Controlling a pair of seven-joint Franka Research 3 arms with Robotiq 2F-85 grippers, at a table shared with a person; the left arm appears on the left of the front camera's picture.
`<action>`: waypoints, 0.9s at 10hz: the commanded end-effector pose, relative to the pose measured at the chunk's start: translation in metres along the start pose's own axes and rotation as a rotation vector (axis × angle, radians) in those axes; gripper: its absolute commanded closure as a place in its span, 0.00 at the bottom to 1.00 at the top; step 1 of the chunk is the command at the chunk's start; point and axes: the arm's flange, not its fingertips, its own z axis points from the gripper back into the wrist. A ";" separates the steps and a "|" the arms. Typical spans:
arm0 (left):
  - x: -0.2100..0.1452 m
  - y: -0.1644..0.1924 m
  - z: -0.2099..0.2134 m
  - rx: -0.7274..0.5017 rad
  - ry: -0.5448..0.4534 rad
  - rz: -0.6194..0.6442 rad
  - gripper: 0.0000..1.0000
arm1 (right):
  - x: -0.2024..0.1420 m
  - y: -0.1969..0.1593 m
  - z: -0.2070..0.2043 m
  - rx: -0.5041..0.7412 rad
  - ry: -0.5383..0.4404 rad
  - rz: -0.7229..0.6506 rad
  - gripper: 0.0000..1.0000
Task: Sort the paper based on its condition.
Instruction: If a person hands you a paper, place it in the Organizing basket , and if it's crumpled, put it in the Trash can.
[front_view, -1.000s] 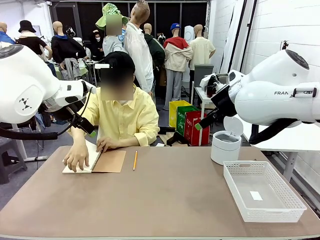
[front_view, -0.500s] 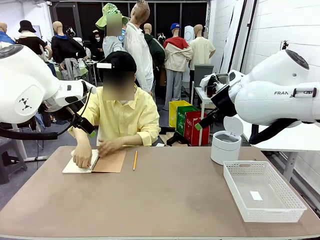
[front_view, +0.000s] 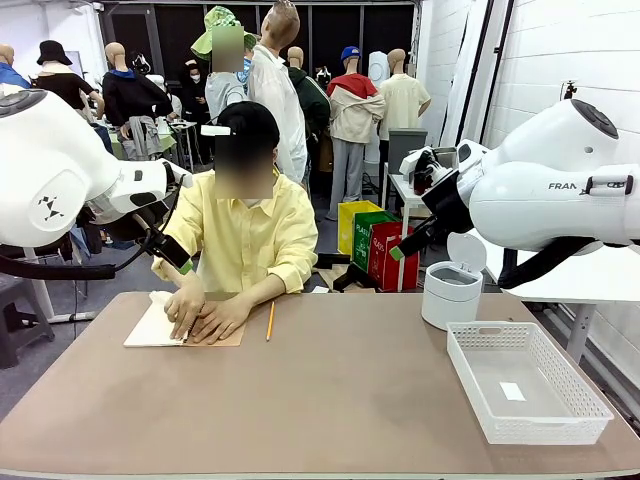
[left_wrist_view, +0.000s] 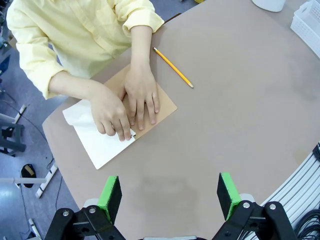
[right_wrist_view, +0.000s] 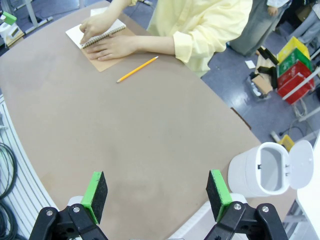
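The paper (left_wrist_view: 100, 146) is a white sheet lying on the open spiral notebook (left_wrist_view: 166, 104) with a brown cover, at the table's far left. Its far corner curls up. The person presses one hand (left_wrist_view: 112, 114) on the sheet by the spiral and the other hand (left_wrist_view: 142, 95) on the brown cover. In the front view the paper (front_view: 147, 327) shows left of the person's hands. My left gripper (left_wrist_view: 169, 196) hovers high above the table near the notebook, open and holding nothing. My right gripper (right_wrist_view: 156, 189) hangs open over the table's right half, far from the paper.
A yellow pencil (front_view: 270, 320) lies right of the notebook. A white lidded bin (front_view: 448, 295) stands open at the far right. In front of it sits a white mesh basket (front_view: 560, 420) holding a tiny white tag (front_view: 512, 391). The brown tabletop (front_view: 330, 400) between is bare.
The person's hand slid from the sheet's left part to the spiral, and the other hand moved onto the brown cover. The sheet's far corner has lifted. Neither arm moved.
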 end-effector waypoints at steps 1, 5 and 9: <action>0.000 0.000 0.000 0.002 -0.001 -0.002 0.00 | -0.001 0.000 0.000 0.003 0.004 0.000 0.00; 0.000 0.000 0.000 0.002 -0.001 -0.002 0.00 | -0.001 0.000 0.000 0.003 0.004 0.000 0.00; 0.000 0.000 0.000 0.002 -0.001 -0.002 0.00 | -0.001 0.000 0.000 0.003 0.004 0.000 0.00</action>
